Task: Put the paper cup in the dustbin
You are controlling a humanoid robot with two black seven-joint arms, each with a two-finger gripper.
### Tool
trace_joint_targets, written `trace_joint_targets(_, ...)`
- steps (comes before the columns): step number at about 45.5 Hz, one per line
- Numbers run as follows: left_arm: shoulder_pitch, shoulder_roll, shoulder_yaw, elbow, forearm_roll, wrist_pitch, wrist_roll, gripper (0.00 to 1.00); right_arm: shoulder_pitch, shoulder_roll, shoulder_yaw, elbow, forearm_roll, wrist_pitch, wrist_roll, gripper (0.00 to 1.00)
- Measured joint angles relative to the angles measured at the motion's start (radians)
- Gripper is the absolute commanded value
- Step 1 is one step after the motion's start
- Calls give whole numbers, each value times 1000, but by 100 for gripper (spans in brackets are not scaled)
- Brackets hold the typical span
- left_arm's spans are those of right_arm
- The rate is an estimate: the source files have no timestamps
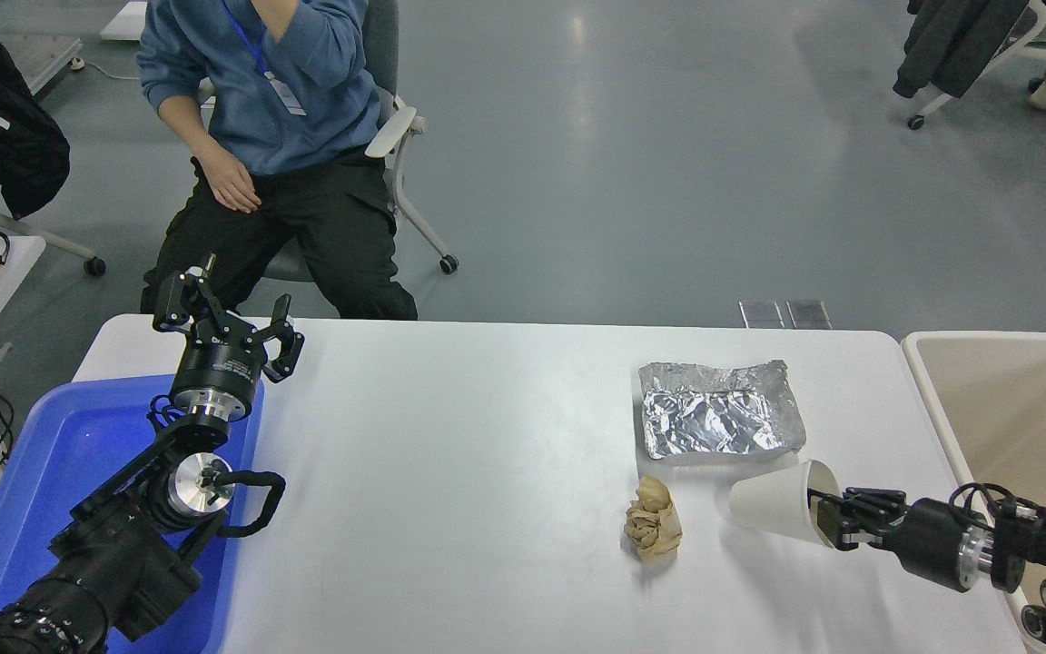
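The white paper cup [773, 501] is tipped on its side just above the table, base to the left and mouth to the right. My right gripper [827, 520] comes in from the right edge and is shut on the cup's rim, one finger inside the mouth. The beige dustbin [927, 381] stands beyond the table's right edge, right of the cup. My left gripper [228, 320] is open and parked level, pointing forward, at the lower left, over the table's far left.
A crinkled silver foil tray [721, 411] lies just behind the cup. A crumpled brown paper ball [654, 520] lies left of the cup. A blue bin [51, 472] sits at the left under my left arm. A person sits on a chair beyond the far edge.
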Motion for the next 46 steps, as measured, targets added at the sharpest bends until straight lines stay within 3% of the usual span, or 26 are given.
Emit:
trace_joint_targets(23, 0, 0, 0, 0, 0, 0, 0, 100, 223, -457, 15, 383, 168, 185, 4, 0)
trace_joint_targets(46, 0, 0, 0, 0, 0, 0, 0, 100, 459, -718, 20, 419, 292, 390, 6, 0)
